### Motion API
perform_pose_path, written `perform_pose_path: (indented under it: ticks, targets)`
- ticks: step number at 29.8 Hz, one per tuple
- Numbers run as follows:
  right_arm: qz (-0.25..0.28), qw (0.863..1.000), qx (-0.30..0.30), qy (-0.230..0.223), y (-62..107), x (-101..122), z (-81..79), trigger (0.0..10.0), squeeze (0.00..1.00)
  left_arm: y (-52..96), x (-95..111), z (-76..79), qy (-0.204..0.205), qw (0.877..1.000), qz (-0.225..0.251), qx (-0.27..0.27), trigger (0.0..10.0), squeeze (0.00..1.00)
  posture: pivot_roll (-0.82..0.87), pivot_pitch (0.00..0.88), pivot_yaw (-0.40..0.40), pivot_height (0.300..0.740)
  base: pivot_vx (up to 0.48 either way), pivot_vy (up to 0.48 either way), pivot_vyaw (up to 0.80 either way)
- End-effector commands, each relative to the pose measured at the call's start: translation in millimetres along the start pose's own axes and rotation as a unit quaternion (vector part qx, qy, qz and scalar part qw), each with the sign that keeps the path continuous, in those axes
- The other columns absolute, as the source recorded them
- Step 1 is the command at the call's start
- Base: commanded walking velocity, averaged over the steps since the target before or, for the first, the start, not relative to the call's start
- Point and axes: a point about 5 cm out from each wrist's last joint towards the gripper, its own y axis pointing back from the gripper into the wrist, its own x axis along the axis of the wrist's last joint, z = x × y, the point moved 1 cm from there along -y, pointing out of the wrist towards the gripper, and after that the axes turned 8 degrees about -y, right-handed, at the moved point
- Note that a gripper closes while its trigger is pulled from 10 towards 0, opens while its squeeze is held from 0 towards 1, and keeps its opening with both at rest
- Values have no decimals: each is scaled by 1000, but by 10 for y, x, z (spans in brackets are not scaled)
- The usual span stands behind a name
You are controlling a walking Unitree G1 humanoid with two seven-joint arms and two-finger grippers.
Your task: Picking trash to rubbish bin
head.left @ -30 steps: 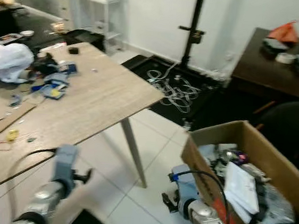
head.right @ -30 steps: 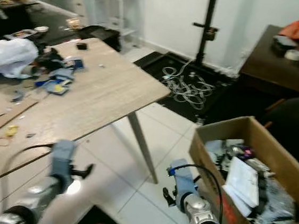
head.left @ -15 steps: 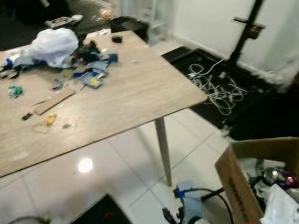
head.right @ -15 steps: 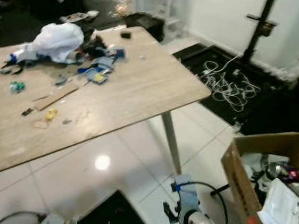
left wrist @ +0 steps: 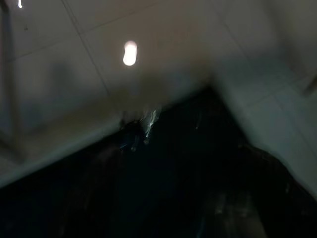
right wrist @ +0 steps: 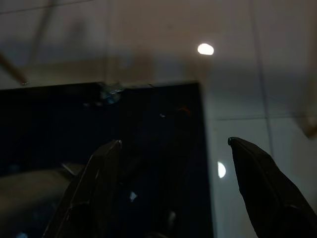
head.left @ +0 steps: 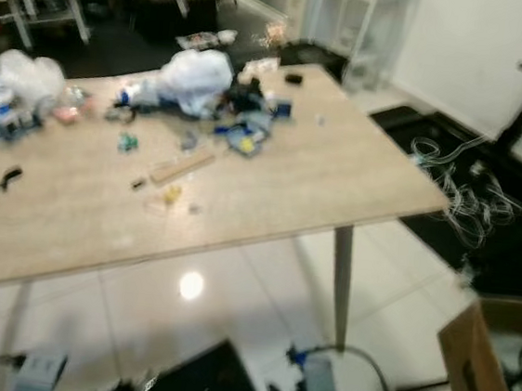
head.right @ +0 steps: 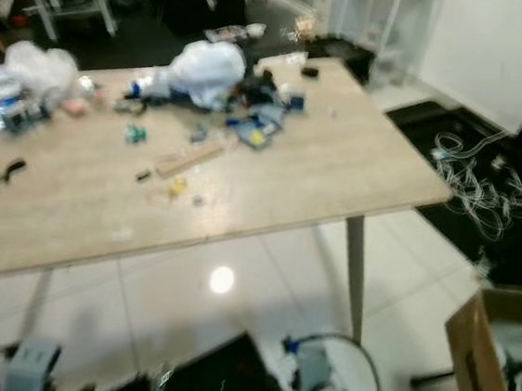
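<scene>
Trash (head.left: 239,137) lay strewn across the table (head.left: 337,180), beside a white bag (head.left: 198,69); the blur left no writing legible. The box (head.left: 485,378) stood on the floor, apart from the table. The right gripper (right wrist: 173,183) hung wide open and empty over a dark mat (right wrist: 99,119); the left gripper's state I cannot tell.

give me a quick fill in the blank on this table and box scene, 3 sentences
1. The white plastic bag lies on the wooden ____.
2. The cardboard box stands on the tiled ____.
3. In the right wrist view the right gripper has its jaws ____ above a dark mat.

Missing words: table; floor; open
</scene>
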Motion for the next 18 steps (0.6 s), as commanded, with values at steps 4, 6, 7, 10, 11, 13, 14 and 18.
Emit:
perform_pose_path:
  ticks: [4,6,7,10,11,13,14,18]
  targets:
    - [-44,993,80,71,-16,-94,-184,10000,0,71,-164,7,42,999,-8,20,10000,0,-10,101,25,740,0,0,711]
    - [-59,980,134,132,-30,-63,-279,10000,0,137,-300,-23,72,995,-22,58,10000,0,-10,104,9,740,0,0,712]
    - [-59,980,134,132,-30,-63,-279,10000,0,137,-300,-23,72,995,-22,58,10000,0,-10,104,9,740,0,0,712]
    - [-59,971,168,161,-33,1,-309,10000,0,173,-378,-23,112,990,-18,86,10000,0,-8,119,-8,740,0,0,712]
    - [-57,966,188,171,-30,34,-328,10000,0,176,-400,-7,135,986,-11,96,10000,0,-2,136,-28,740,0,0,712]
    - [-55,960,214,174,-22,59,-359,10000,0,162,-403,24,154,983,-1,102,10000,0,1,140,-35,740,0,0,712]
    - [-52,949,260,172,-8,102,-427,10000,0,118,-375,76,160,981,7,106,10000,0,-3,138,-36,740,0,0,712]
    - [-39,911,385,141,74,252,-587,10000,0,-30,-270,250,150,984,15,92,10000,0,-36,107,-9,740,0,0,712]
